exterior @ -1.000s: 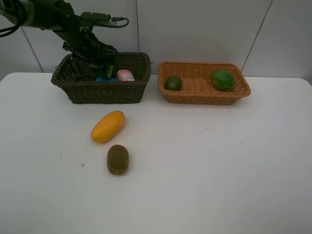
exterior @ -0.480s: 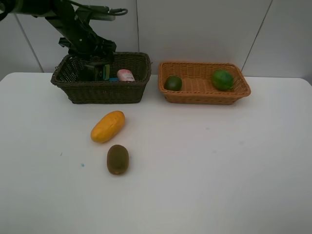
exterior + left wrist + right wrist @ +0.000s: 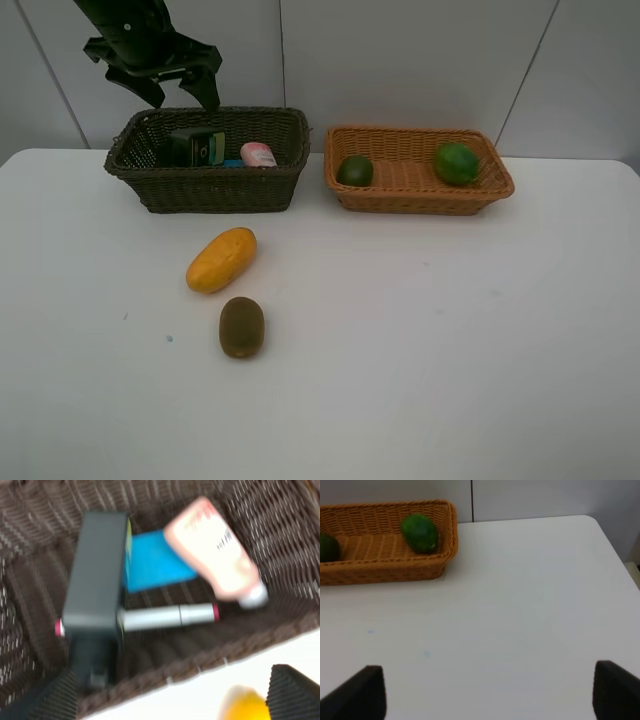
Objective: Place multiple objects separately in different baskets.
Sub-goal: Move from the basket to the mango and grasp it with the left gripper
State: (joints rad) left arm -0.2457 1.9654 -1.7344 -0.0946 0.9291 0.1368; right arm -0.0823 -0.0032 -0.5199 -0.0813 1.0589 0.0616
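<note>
The white table [image 3: 430, 390] is mostly bare: its near half and right side lie open. Along the far edge, by the wall, sit the dark olive-brown basket [image 3: 210, 188] and, just beside it but apart, the orange-tan basket [image 3: 420, 198]. The yellow mango [image 3: 221, 259] and brown kiwi [image 3: 241, 326] lie on the table in front of the dark basket, close together but not touching.

The tan basket holds the left green fruit [image 3: 354, 170] and the right green fruit [image 3: 456, 163]. The dark one holds the black box, pink spray bottle [image 3: 258, 154], blue eraser [image 3: 152, 567] and white marker [image 3: 165, 616].

The left gripper [image 3: 183, 100] hangs above the dark basket, pointing down, jaws spread and empty. The right gripper [image 3: 490, 692] is also spread and empty — over bare table.
</note>
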